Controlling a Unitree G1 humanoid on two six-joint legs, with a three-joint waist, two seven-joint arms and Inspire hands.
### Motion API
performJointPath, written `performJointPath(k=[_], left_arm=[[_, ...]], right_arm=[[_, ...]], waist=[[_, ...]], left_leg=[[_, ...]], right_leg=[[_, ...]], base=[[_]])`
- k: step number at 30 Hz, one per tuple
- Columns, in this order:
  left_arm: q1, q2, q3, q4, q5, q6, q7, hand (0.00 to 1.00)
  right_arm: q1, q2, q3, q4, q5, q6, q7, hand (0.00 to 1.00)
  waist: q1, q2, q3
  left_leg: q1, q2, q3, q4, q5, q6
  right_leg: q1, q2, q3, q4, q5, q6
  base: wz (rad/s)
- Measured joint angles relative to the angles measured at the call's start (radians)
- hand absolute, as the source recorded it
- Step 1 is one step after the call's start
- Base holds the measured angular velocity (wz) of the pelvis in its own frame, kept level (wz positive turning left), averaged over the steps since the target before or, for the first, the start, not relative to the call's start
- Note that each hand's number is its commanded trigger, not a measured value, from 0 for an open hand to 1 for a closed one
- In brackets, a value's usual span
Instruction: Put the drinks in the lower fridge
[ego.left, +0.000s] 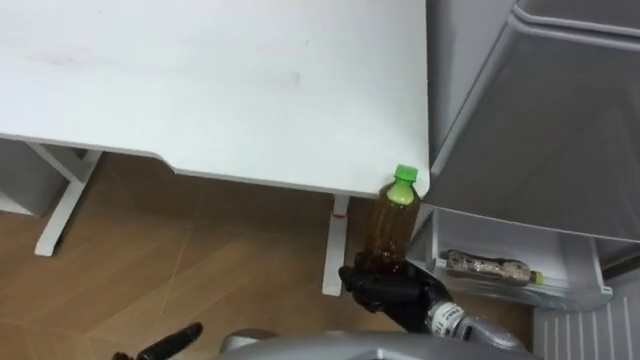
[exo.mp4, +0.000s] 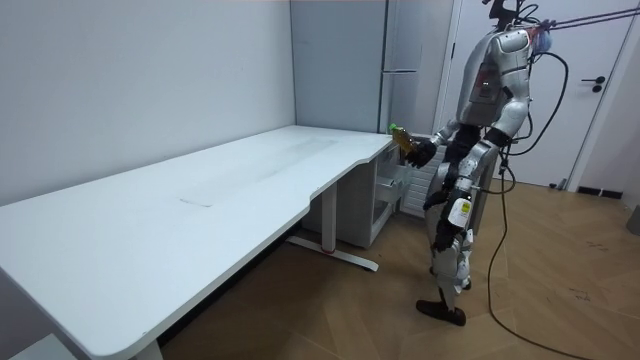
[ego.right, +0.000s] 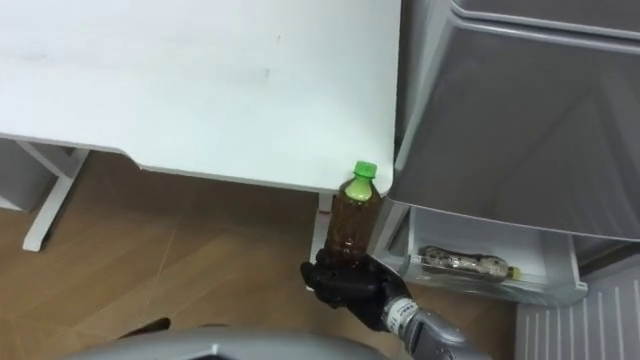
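Gripping green-capped bottle (ego.left: 393, 225) in right hand (ego.left: 385, 285), beside white desk (ego.left: 220, 90) corner, grey fridge (ego.left: 540, 110), wood floor (ego.left: 200, 270)

White desk, wooden floor, and a shelf low in the fridge.

The broad white desk top (ego.left: 200, 90), its front edge stepped in a curve, stands on white metal legs (ego.left: 62, 205) whose flat feet rest on the brown wood-plank floor (ego.left: 200, 270). The desk's right corner comes just beside the grey fridge (ego.left: 540, 120), which also stands on that floor. Low in the fridge, a white plastic shelf (ego.left: 575, 290) carries one clear plastic bottle (ego.left: 485, 266) of brownish drink, lying on its side with its cap toward the view's right.
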Motion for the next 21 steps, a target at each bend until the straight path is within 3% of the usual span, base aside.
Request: performJointPath(k=[8,16,21], left_arm=[[-0.015,0.006,-0.054,0.074,0.06,0.032,-0.143,0.0],[-0.07,0.025,-0.086,0.144,0.099,0.033,-0.208,0.0],[-0.072,0.025,-0.092,0.154,0.126,0.032,-0.228,0.0]], right_arm=[[-0.036,0.0,-0.02,0.033,-0.154,-0.038,-0.011,1.0],[-0.052,0.005,-0.024,0.03,-0.286,-0.083,-0.086,1.0],[-0.047,0.004,-0.031,-0.012,-0.385,-0.086,-0.158,1.0]], waist=[[-0.051,-0.017,-0.0019],[-0.089,-0.007,-0.0022],[-0.107,-0.003,-0.0024]], left_leg=[[-0.015,-0.001,0.004,0.005,0.0,0.0],[-0.017,0.0,0.013,0.005,0.0,0.0],[-0.017,0.0,0.016,0.006,0.0,0.0]], right_leg=[[-0.014,0.001,0.006,-0.001,0.002,0.001],[-0.021,0.001,0.02,0.005,0.003,0.002],[-0.023,0.001,0.024,0.004,0.004,0.002]], base=[[-0.02],[-0.02],[0.0]])
